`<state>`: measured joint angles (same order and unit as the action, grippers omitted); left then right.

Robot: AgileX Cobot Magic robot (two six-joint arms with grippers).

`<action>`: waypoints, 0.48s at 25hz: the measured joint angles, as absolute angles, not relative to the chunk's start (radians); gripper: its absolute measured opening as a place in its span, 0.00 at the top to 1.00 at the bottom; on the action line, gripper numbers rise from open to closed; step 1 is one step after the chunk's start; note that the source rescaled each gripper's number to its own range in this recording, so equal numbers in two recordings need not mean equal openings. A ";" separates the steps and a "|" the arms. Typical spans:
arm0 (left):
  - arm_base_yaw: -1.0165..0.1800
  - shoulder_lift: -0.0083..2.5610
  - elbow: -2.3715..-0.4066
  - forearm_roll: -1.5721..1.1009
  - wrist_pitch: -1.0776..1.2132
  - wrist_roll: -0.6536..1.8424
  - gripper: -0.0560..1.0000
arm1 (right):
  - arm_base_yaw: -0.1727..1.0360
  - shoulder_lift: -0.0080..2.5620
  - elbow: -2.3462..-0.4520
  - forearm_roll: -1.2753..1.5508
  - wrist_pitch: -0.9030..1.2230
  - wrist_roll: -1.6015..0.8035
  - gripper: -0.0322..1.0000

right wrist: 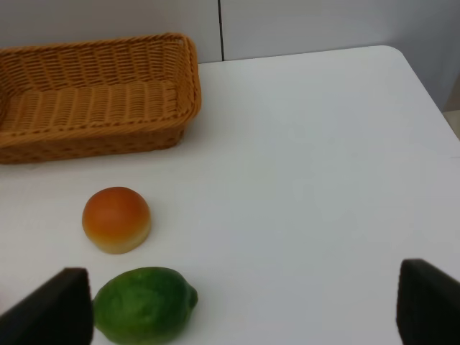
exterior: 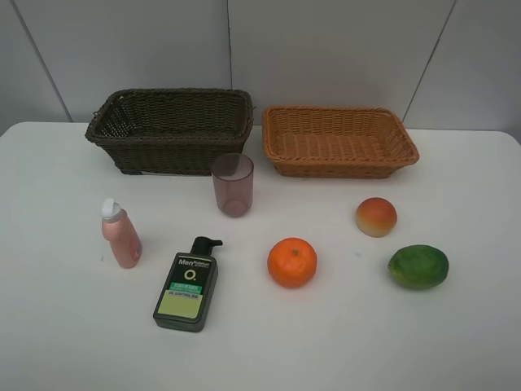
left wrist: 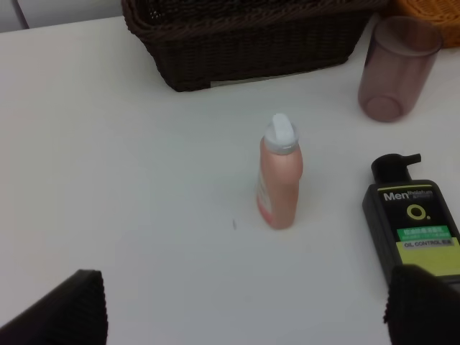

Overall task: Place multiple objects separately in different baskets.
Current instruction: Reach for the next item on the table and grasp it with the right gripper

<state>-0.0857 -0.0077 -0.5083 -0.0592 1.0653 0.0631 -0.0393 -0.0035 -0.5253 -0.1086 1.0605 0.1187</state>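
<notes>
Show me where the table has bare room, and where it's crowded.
Bare: the front strip before the pump bottle and orange; the left edge beside the pink bottle; the right side past the green fruit. Crowded: the cup close by the dark basket.

The high camera looks down from the front across the whole desk [exterior: 65, 342] toward the back wall, from well off. The left wrist camera sits low and close, facing the dark basket [left wrist: 244, 43], pink bottle [left wrist: 279, 180], cup [left wrist: 395, 68] and pump bottle [left wrist: 413, 223]. The right wrist camera, equally close, faces the tan basket [right wrist: 93, 93], peach [right wrist: 116, 219] and green fruit [right wrist: 144, 305]. The high view shares all of these.
</notes>
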 joint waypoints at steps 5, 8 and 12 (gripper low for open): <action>-0.086 -0.008 -0.508 -0.059 1.065 0.063 0.00 | -0.039 -0.004 -0.525 -0.109 1.061 0.119 0.25; -0.086 -0.008 -0.508 -0.059 1.065 0.063 0.00 | -0.039 -0.004 -0.525 -0.109 1.061 0.119 0.25; -0.086 -0.008 -0.508 -0.059 1.065 0.063 0.00 | -0.039 -0.004 -0.525 -0.109 1.061 0.119 0.25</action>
<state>-0.0857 -0.0077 -0.5083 -0.0592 1.0653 0.0631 -0.0393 -0.0035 -0.5253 -0.1086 1.0605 0.1187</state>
